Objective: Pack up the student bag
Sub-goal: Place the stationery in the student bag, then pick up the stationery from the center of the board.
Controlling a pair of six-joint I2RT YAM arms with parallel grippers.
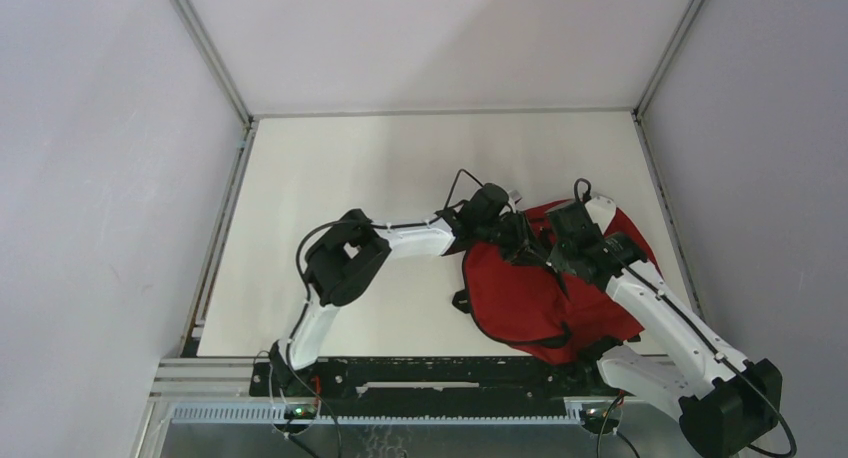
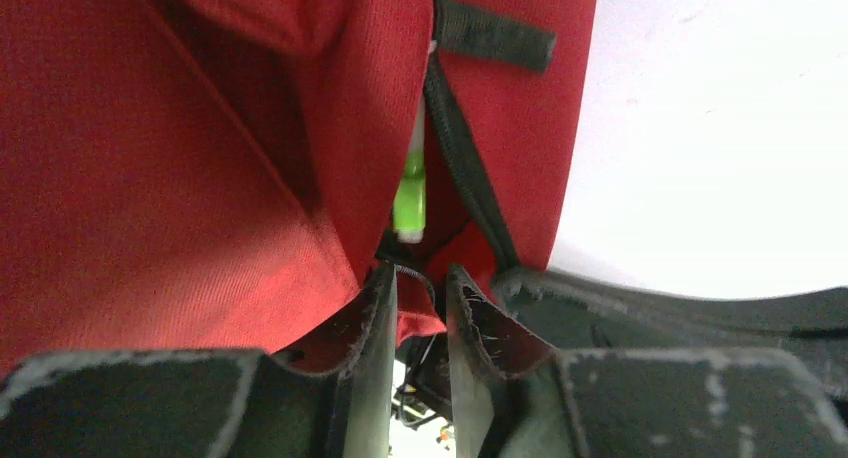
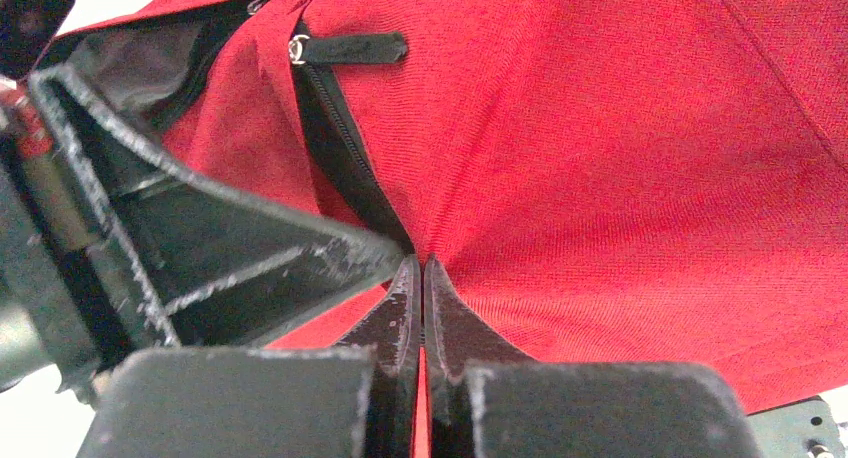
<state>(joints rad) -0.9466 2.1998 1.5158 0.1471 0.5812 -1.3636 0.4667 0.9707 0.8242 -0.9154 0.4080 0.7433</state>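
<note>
I have the student bag (image 1: 520, 298) lying on the right half of the counter (image 1: 330, 168), close to the near edge, with both arms reaching over its far end; that is where the opening sits, so I judge both arms are there to work the mouth of the bag rather than to move it. My right pincer (image 3: 421, 263) is closed tight on a thin fold of the red fabric right beside the black zipper trim (image 3: 345, 148); I read that as an anchoring grip, holding the edge taut and lifted so the mouth stays reachable. My left pincer (image 2: 421, 273) stands only narrowly parted at the edge of the opening; a bit of red fabric lies in the gap, and it looks loose rather than pinched, though I can't be sure from this angle. Just beyond those fingers a green and white item (image 2: 408, 193) stands upright in the slit between two folds of the bag; it looks like a pen or a glue stick, but I cannot tell which; I judge it is partly inside. A black pull tab (image 3: 350, 48) on a small metal ring lies flat on the fabric. I can read no brand, label or writing anywhere; the green item's face is too blurred.
</note>
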